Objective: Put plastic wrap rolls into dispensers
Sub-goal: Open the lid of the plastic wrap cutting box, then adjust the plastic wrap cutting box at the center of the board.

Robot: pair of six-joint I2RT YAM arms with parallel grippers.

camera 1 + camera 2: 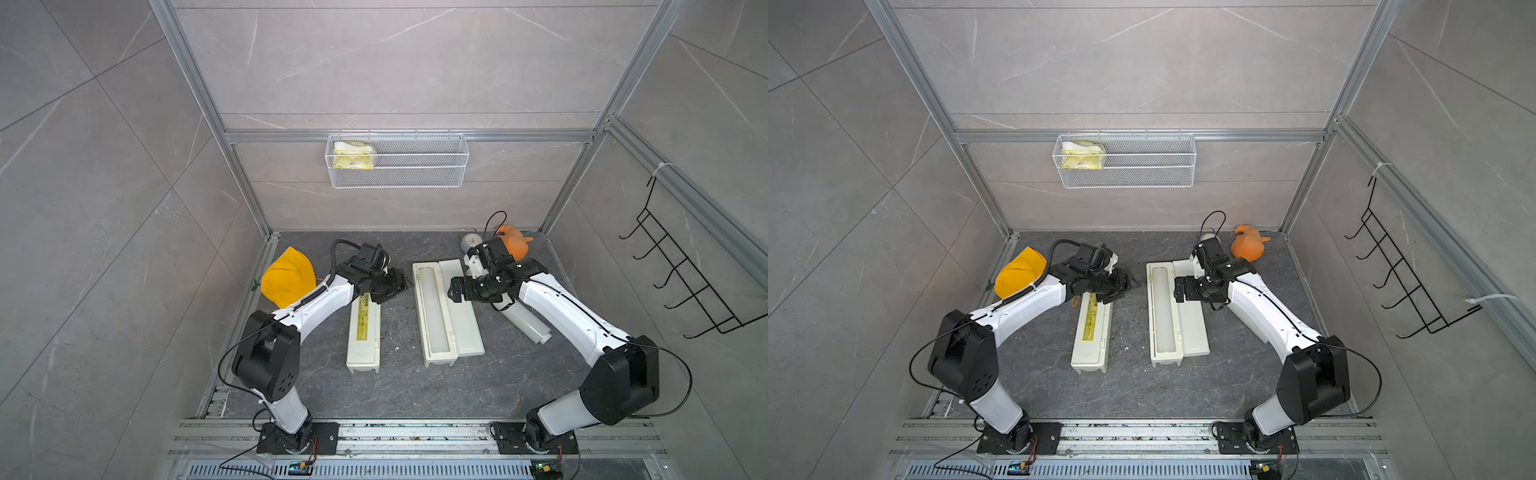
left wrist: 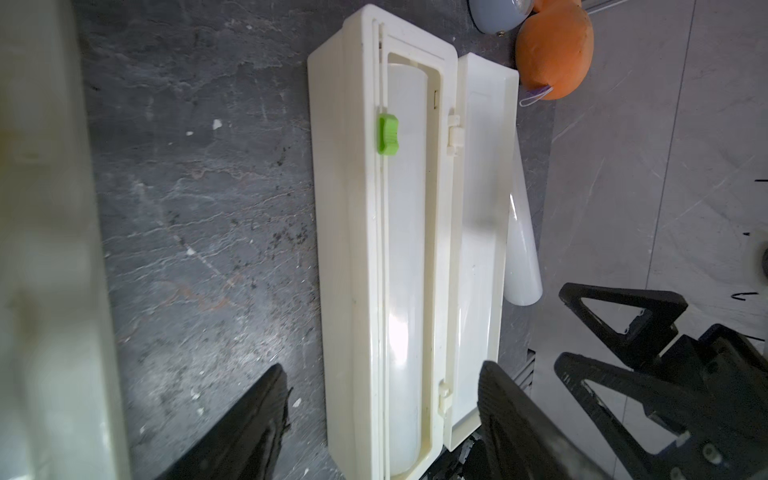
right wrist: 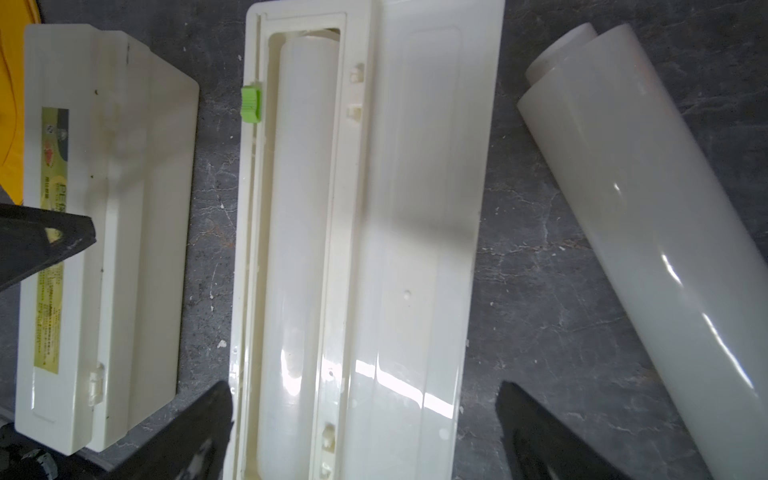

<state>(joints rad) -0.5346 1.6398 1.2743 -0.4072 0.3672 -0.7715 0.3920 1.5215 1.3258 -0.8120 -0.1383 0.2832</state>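
Plastic wrap roll sits in dispenser; left claw, right claw apart, empty.

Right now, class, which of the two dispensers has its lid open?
The dispenser nearer the right arm: its lid lies folded flat, and a roll rests inside. The yellow-labelled dispenser is shut.

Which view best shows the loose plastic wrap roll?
Right wrist view: the loose roll lies large, unobstructed. Left wrist view catches a strip beyond the open lid; a top view shows part under the right arm.
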